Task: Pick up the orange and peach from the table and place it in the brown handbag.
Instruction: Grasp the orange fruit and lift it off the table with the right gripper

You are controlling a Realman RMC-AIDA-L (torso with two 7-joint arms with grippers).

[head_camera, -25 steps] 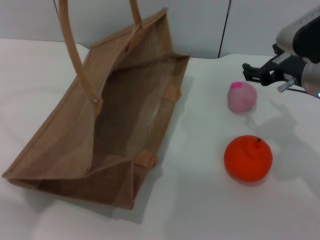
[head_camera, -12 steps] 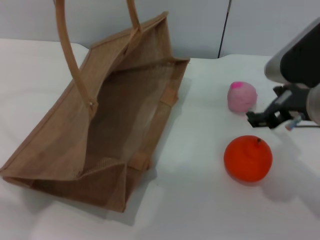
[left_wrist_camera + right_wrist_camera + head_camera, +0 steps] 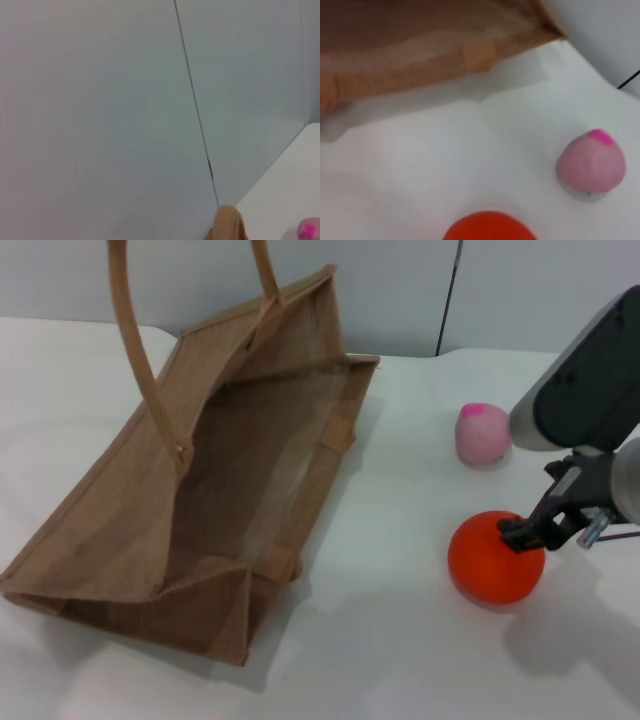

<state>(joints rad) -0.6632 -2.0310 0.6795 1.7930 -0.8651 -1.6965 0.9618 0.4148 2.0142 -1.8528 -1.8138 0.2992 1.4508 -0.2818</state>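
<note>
The orange [image 3: 488,565] sits on the white table [image 3: 400,650] at the right front. My right gripper [image 3: 530,532] is down at the orange's upper right side, open, its dark fingertips [image 3: 515,531] still above the fruit. The pink peach [image 3: 483,433] rests farther back, apart from the gripper. The brown handbag [image 3: 250,470] lies tilted open on the left, its handles [image 3: 135,340] rising out of the picture. The right wrist view shows the orange [image 3: 490,229], the peach [image 3: 591,162] and the handbag's edge [image 3: 420,45]. The left gripper is out of view.
A grey wall with a dark cable [image 3: 448,300] runs behind the table. The left wrist view shows that wall, a tan strap end [image 3: 227,225] and a bit of the peach [image 3: 310,231]. Bare white tabletop lies between the handbag and the fruits.
My right gripper has moved from behind the peach, forward and down past it, to above the orange. The handbag has shifted slightly; the fruits have stayed in place.
</note>
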